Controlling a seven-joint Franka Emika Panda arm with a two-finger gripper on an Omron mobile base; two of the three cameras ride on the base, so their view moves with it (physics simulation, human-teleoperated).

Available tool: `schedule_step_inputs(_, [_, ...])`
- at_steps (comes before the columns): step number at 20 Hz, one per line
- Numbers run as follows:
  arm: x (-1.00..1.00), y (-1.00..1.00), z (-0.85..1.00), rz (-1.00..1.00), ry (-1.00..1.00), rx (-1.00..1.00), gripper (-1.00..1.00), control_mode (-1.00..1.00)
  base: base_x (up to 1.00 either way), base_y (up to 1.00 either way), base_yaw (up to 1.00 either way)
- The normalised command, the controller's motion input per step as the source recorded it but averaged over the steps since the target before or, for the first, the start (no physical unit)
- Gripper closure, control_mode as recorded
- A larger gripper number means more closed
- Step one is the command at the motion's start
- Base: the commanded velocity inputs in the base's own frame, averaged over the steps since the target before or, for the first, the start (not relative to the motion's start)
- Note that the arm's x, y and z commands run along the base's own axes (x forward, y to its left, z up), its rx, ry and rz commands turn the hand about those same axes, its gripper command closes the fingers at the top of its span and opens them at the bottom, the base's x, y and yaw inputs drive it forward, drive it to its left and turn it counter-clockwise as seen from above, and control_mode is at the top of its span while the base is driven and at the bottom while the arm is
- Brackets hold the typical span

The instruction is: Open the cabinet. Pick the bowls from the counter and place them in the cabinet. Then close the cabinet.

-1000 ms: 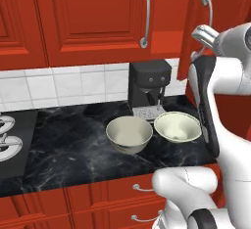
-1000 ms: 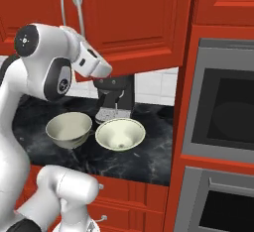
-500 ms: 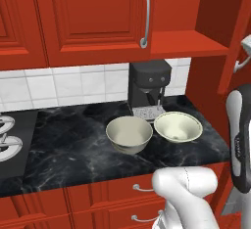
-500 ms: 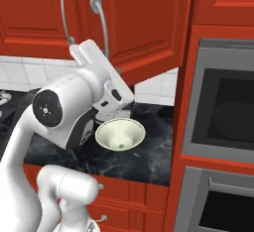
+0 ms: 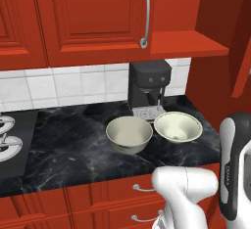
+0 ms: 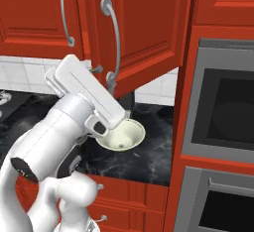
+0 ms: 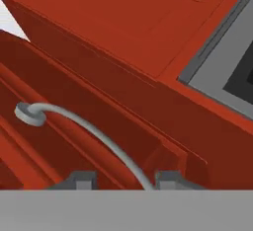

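1. My jaws (image 7: 121, 181) stood apart on either side of the long curved silver handle (image 7: 89, 129) of the red wooden wall cabinet's right door (image 6: 144, 28); I could not tell whether they touched the handle.
2. That door stood swung out from the cabinet, well open, and the red shelf (image 5: 188, 44) inside lay bare.
3. Below the cabinet, on the black marble counter (image 5: 73, 149), sat the two cream ceramic bowls: the deeper bowl (image 5: 129, 133) and, just beside it on the side toward the open shelf, the wider bowl with a pale rim (image 5: 178, 126). Both stood in front of the black coffee machine (image 5: 148, 88) under the cabinet.
4. Risk, as I judged it: pulling away along the wrong line could snag the handle and drag the door back over the shelf.
5. Second risk: my arm hung out in front of the counter, clear of the bowls, but a careless reach in could knock one against the other or the coffee machine.
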Motion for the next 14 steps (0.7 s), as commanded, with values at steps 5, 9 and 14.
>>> schedule_step_inputs(5, [-1.0,0.23,0.16,-0.21,-0.28,-0.01,-1.0,-1.0,0.0,0.0,0.0])
schedule_step_inputs(9, [-0.45,0.95,0.01,-0.13,-0.12,-0.08,-1.0,-1.0,0.0,0.0,0.0])
schedule_step_inputs(14, [0.24,0.86,-0.05,0.0,0.1,-0.04,-1.0,-1.0,0.0,0.0,0.0])
